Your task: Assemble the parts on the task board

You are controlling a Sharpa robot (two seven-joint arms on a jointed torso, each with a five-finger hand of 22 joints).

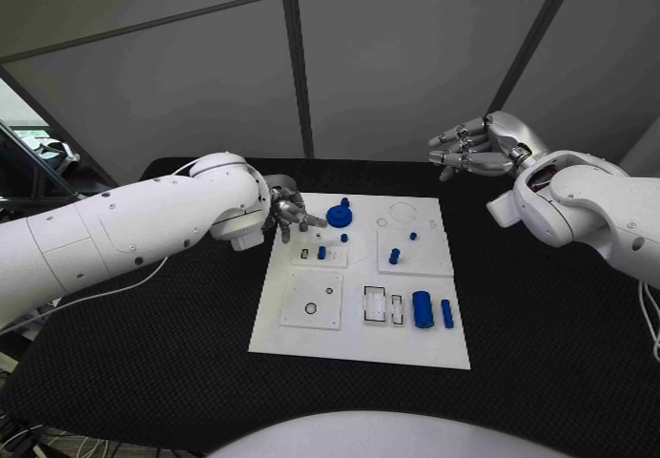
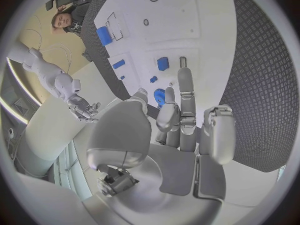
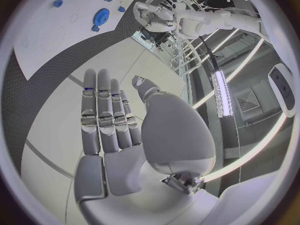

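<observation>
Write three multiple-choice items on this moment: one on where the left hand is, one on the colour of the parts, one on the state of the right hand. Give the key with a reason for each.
1. Where is the left hand?
A. at the task board's far left corner, by the round blue part
B. at the board's near right corner
C. off the table

2. What colour are the parts?
A. red
B. blue
C. green

3. What state is the right hand in?
A. gripping a part
B. pressing on the board
C. raised, fingers apart, holding nothing

Key: 1 A, the head view shows it there; 2 B, every piece on the board is blue; 3 C, its wrist view shows a bare palm.
</observation>
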